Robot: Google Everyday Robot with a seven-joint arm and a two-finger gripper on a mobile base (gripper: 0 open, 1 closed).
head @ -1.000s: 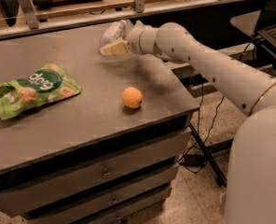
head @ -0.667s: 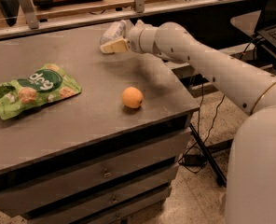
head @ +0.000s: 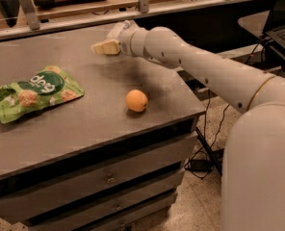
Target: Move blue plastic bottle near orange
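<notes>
- The grey flat-topped desk (head: 84, 134) with drawers below has not changed; everything on it sits where it did a second ago.
- The white jointed robot arm (head: 205, 71) has reached a little further left along the far side of the desk. It is a small shift, not a swing toward the near edge.
- The green crinkled snack bag (head: 34, 93) lies unmoved at the left, well apart from the action.
- The blue plastic bottle (head: 117, 31) seems to be the pale, clear shape at the arm's tip near the far edge, and it has stayed in place while the arm moved left. It is well apart from the fruit, so the move is not yet done.
- The cream two-fingered pincer (head: 108, 44) sits right against that pale shape. It is not clamped on the bottle, but I cannot tell whether it is apart or together.
- The small round orange (head: 136, 100) rests unmoved toward the near right of the desk. Judging by this, the bottle's path must lead toward it.
</notes>
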